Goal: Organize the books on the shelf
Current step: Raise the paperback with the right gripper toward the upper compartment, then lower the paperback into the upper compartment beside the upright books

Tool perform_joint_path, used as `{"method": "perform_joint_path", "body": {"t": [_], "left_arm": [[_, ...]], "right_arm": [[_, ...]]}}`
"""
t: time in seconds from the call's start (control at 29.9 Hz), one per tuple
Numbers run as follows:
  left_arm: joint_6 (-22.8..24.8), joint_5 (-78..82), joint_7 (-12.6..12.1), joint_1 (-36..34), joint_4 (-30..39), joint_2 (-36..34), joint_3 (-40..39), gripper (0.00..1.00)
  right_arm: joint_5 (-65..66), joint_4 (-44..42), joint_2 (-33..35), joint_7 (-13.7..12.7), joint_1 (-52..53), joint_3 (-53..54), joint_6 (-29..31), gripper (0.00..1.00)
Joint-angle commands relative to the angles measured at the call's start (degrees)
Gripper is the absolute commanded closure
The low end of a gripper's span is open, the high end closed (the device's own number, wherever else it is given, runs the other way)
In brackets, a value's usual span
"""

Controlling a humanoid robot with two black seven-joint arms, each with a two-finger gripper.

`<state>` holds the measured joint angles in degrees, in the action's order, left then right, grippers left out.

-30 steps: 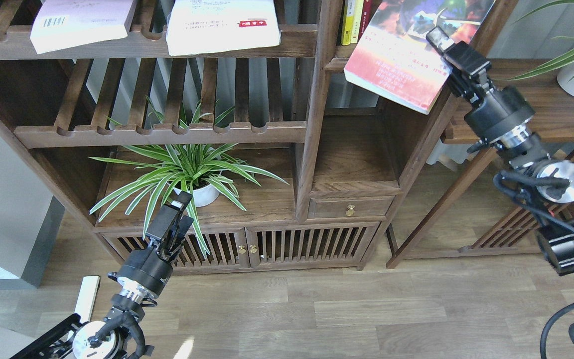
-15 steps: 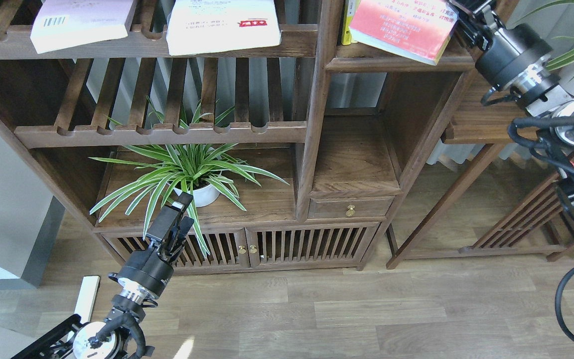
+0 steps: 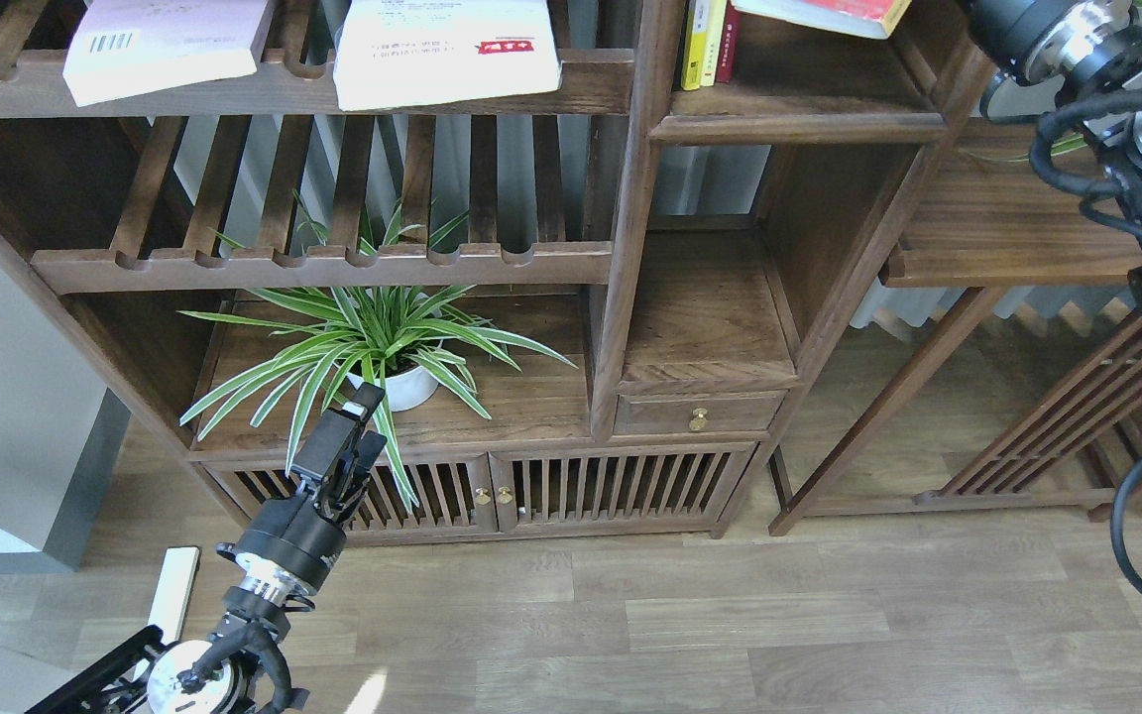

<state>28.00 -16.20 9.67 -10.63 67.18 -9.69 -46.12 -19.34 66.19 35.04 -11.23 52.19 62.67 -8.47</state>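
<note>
While the right arm runs off the top edge with its gripper out of view, the red-edged book (image 3: 822, 15) hangs above the shelf (image 3: 797, 127). The left gripper (image 3: 357, 416) hangs low, well below-left of it, holding nothing.

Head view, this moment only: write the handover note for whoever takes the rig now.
Left end effector: low by the potted plant, holding nothing; open or shut cannot be told.
Right end effector: out of frame at top right.
Orange-red book: above the solid shelf, only its lower edge visible, not clearly set down.
Lilac book and white book: flat on the slatted rack, overhanging its front.
Left: seat the first, then move the other two.
</note>
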Motion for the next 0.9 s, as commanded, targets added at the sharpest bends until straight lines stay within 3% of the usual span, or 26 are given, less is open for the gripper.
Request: {"method": "perform_joint_path", "body": {"t": [0.0, 0.2, 0.3, 0.57, 0.87], "left_arm": [[0.00, -0.06, 0.00, 0.00, -0.65, 0.02, 0.06, 0.02], [0.00, -0.06, 0.00, 0.00, -0.74, -0.06, 0.06, 0.01], [0.00, -0.06, 0.00, 0.00, -0.83, 0.02, 0.06, 0.01], [0.00, -0.06, 0.00, 0.00, -1.09, 0.29, 0.24, 0.01], [0.00, -0.06, 0.00, 0.09, -1.18, 0.29, 0.24, 0.01]], "right_arm": [[0.27, -0.01, 0.21, -0.02, 0.28, -0.27, -1.46, 0.95], [3.87, -0.97, 1.88, -0.37, 1.07, -2.47, -4.71, 0.96], [6.41, -1.85, 1.70, -1.77, 3.44, -3.78, -6.03, 0.96], [16.60, -3.79, 0.47, -2.57, 6.35, -6.07, -5.68, 0.96], [28.82, -6.95, -2.78, -1.60, 7.84, -5.98, -2.70, 0.96]]}}
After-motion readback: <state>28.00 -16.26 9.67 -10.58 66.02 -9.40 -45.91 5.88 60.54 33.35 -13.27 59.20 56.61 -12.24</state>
